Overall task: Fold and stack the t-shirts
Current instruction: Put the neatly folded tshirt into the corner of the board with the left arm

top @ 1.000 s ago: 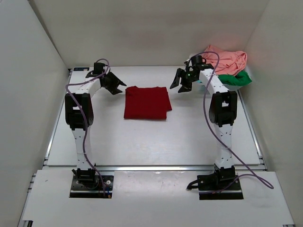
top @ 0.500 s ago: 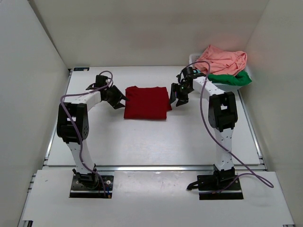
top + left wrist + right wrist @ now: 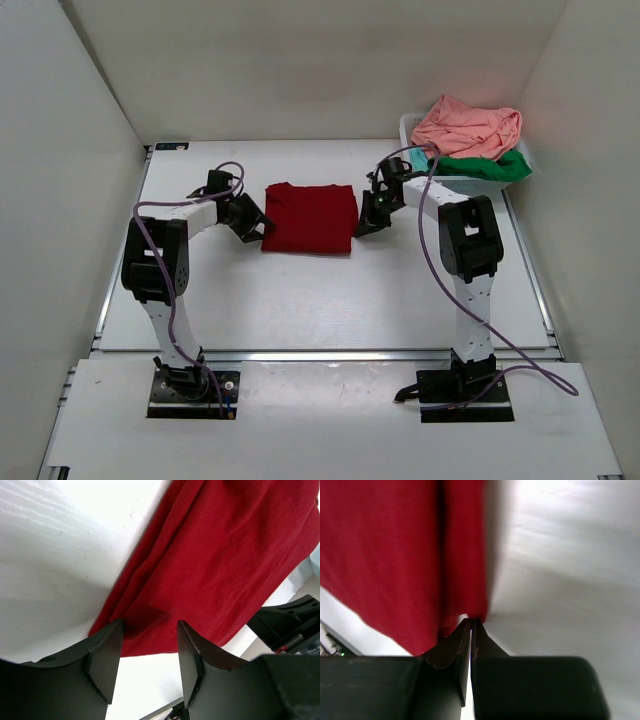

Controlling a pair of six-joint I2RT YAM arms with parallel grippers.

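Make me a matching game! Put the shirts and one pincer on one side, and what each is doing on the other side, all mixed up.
Things:
1. dark red t-shirt
2. salmon pink t-shirt
3. green t-shirt
4. right pincer

States:
A. shut tight
B. folded flat on the table
C. lying under another shirt
D. lying on top of another shirt

Pairs: 1-B, 2-D, 3-C, 4-A
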